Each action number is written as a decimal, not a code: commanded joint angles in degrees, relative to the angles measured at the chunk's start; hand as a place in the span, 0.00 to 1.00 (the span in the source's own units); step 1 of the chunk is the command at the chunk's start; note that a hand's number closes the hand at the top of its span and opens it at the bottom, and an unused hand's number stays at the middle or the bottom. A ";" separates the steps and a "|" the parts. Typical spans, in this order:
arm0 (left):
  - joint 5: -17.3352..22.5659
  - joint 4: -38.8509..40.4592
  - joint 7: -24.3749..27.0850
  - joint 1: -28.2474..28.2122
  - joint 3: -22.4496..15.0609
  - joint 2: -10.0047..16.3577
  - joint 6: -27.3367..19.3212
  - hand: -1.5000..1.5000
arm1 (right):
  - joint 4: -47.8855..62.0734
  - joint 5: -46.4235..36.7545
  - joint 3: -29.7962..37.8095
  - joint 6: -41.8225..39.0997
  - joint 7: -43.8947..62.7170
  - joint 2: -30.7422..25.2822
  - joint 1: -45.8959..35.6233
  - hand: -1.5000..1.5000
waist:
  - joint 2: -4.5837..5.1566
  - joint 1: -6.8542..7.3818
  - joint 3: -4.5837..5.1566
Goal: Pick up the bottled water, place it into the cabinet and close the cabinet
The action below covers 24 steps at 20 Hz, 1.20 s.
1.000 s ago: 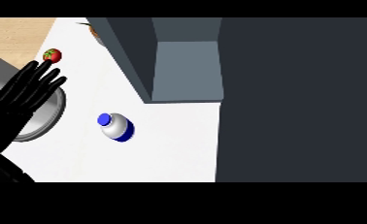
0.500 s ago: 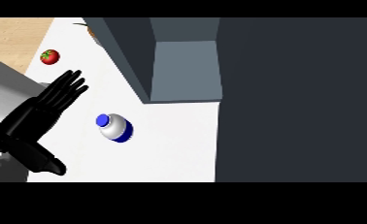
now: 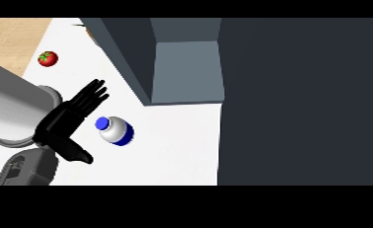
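Note:
The bottled water (image 3: 116,132), white with a blue cap and blue band, stands on the white counter (image 3: 175,143). My left hand (image 3: 62,121) hovers just to its left, open, with fingers straight and pointing up-right and the thumb spread toward the view's lower edge. A narrow gap shows between the palm and the bottle. The grey cabinet (image 3: 186,69) rises behind and to the right of the bottle. Its dark bulk fills the right half of the view. My right hand is out of view.
A red tomato (image 3: 48,58) lies at the far left of the counter near a wooden surface (image 3: 22,34). A grey upright cylinder stands at the left edge, beyond my forearm (image 3: 22,98).
My left hand has moved right and toward the view's lower edge, from near the tomato and cylinder to just beside the bottle. The bottle has not moved.

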<state>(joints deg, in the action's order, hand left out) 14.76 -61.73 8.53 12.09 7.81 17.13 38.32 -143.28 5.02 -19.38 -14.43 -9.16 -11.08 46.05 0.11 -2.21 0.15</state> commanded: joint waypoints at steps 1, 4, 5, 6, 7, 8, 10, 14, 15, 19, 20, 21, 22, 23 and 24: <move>-6.72 11.77 8.05 4.19 -0.89 -0.30 0.23 0.00 | -8.68 -1.27 -1.81 1.30 3.37 -0.07 0.48 0.00 | 0.26 0.10 0.05; -10.68 18.28 13.66 7.12 -2.48 -2.61 -1.76 0.00 | -7.64 -1.82 -2.39 -0.53 -0.60 -1.20 3.81 0.00 | 0.18 -0.54 0.05; -10.90 19.93 16.99 5.12 -2.90 -1.95 1.22 0.00 | -7.71 -1.18 -1.59 0.34 1.57 -1.19 1.22 0.00 | 0.33 0.21 0.07; -11.82 21.33 17.55 6.29 -3.30 -3.76 -0.98 0.00 | -8.00 -1.67 -2.44 -1.12 -2.38 -2.01 6.95 0.00 | 0.02 -0.70 0.03; -12.44 22.77 19.23 6.60 -3.70 -3.84 -0.26 0.00 | -10.44 -0.64 -1.79 -0.17 0.14 -2.27 6.18 0.00 | 0.17 -0.39 0.07; -13.17 26.51 20.72 9.01 -3.15 -1.51 1.56 0.00 | -5.61 -1.66 -1.42 -2.21 -5.27 -2.96 8.19 0.00 | 0.07 -0.94 0.03; -15.30 27.59 24.99 8.15 -4.86 -3.82 0.00 0.00 | -6.18 -3.37 -2.79 -1.12 -6.15 -2.17 8.74 0.00 | 0.00 -0.57 0.03; -16.93 32.92 29.52 9.79 -5.67 -4.73 -0.79 0.00 | -8.58 -3.02 -3.94 -1.23 -5.81 -3.41 10.17 0.00 | 0.31 -1.42 0.19; -16.83 33.84 30.81 10.01 -5.56 -3.47 0.91 0.00 | -7.82 0.89 0.97 -1.67 -6.79 -4.34 8.86 0.00 | 0.34 -0.61 0.08; -17.39 37.44 36.06 10.29 -5.93 -3.97 1.52 1.00 | -6.29 -1.12 -1.03 -1.48 -7.71 -4.28 8.94 0.00 | 0.52 -0.60 0.17; -18.22 37.66 36.52 11.24 -6.69 -5.58 -0.35 1.00 | -7.06 -1.67 -1.63 -1.32 -7.03 -4.31 8.08 0.00 | 0.58 -0.49 0.19; -19.20 38.96 38.06 11.36 -6.82 -4.84 -2.12 1.00 | -6.57 -4.46 -4.53 -0.30 -6.91 -3.26 8.69 0.00 | 0.64 -0.90 0.27; -18.83 39.61 37.09 13.06 -6.21 -3.30 -1.88 1.00 | -8.84 -1.17 -1.02 -1.29 -7.80 -5.16 10.88 0.00 | 0.48 -1.12 0.18; -22.43 38.88 40.03 12.10 -9.32 -5.80 -6.15 1.00 | -4.72 -2.78 -2.19 -0.98 -9.43 -3.93 8.87 0.00 | 0.45 -0.75 0.15; -23.41 38.62 41.87 11.02 -9.99 -6.03 -8.55 1.00 | -9.17 -1.79 -2.20 -0.37 -6.33 -4.69 9.73 0.00 | 0.69 -0.74 0.26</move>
<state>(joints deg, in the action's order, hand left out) -4.66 -25.13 41.22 23.80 0.56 12.47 30.06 -142.97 2.71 -21.70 -15.43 -19.62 -14.51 53.78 0.51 -2.98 0.22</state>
